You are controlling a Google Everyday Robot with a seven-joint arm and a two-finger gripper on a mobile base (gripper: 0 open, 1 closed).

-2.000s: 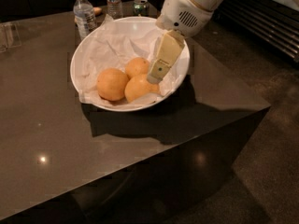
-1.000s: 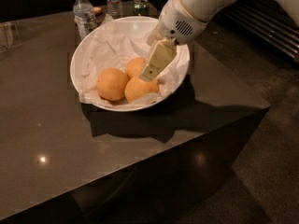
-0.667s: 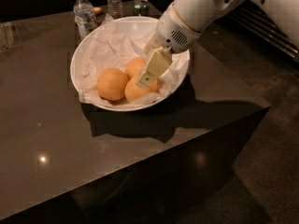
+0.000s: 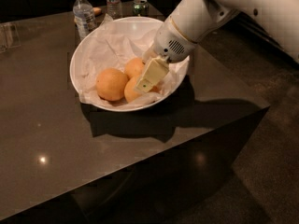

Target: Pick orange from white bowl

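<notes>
Nearest: the orange [image 4: 130, 92], front right in the white bowl [image 4: 74, 62], on crumpled paper [image 4: 110, 45], touching two other fruits. The gripper [image 4: 148, 76] sits right over it, partly hiding it; jaws partly open. Likely firm, fairly heavy, waxy, apt to roll: grip across its widest middle, gently. Behind, bottles [image 4: 84, 14]

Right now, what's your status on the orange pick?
End effector low in white bowl, at front orange. Rounder orange and smaller orange close beside it.
</notes>
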